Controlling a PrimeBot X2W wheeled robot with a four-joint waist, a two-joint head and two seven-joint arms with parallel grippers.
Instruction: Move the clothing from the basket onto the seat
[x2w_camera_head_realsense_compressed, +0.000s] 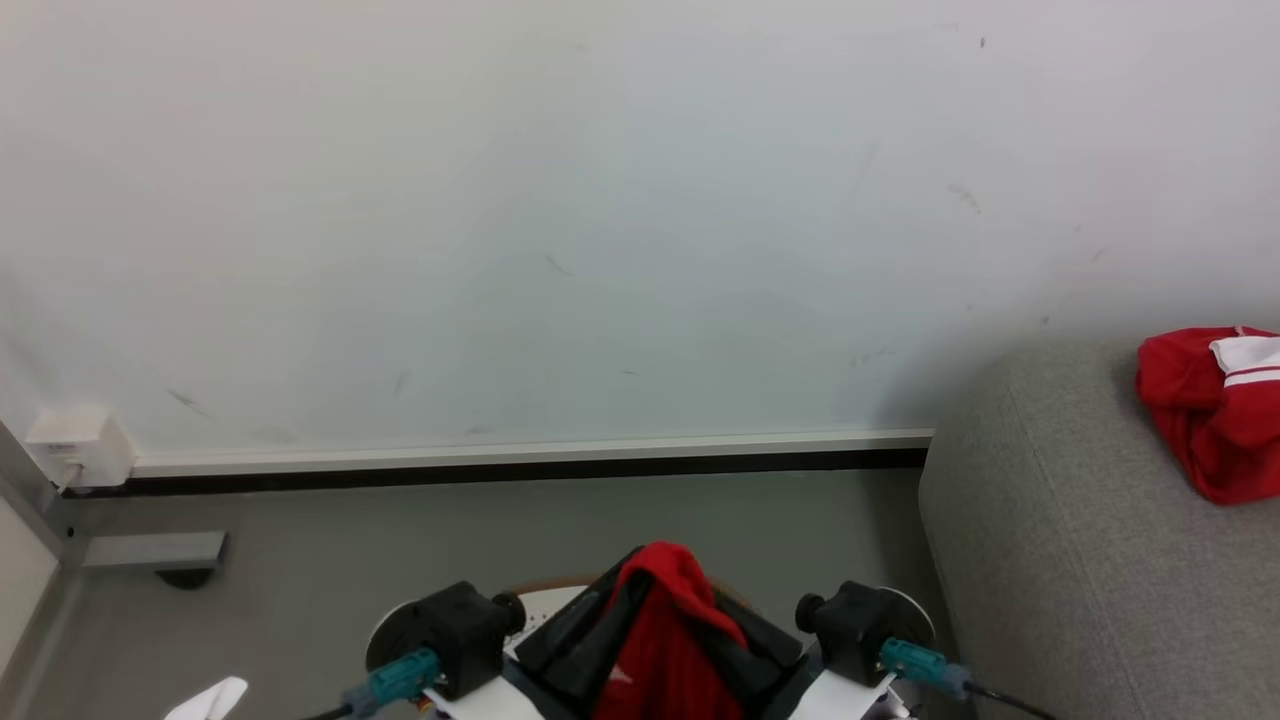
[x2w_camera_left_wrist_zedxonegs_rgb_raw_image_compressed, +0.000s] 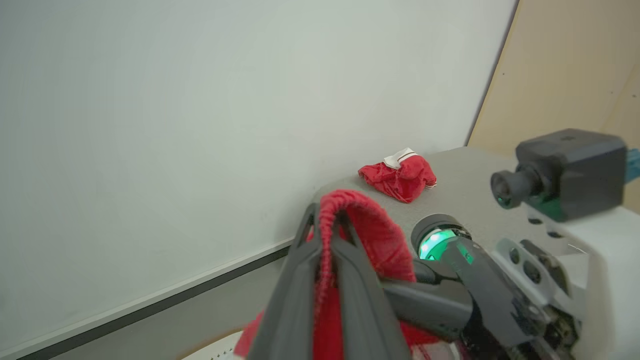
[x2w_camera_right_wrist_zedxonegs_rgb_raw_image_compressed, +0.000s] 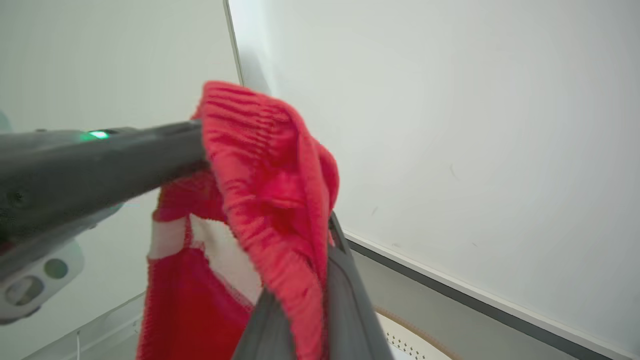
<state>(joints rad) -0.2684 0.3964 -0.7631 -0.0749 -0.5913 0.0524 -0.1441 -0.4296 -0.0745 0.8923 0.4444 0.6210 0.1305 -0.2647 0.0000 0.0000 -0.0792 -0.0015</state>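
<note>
Both pairs of jaws clench the red garment (x2w_camera_head_realsense_compressed: 665, 640) at bottom centre; the seat (x2w_camera_head_realsense_compressed: 1050, 560) lies at lower right, nearer the right arm.

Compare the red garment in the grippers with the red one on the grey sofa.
The held bright red garment hangs pinched by the left gripper and right gripper; the crumpled red garment lies bunched, untouched, on the light grey woven sofa. Both are red with white panels.
</note>
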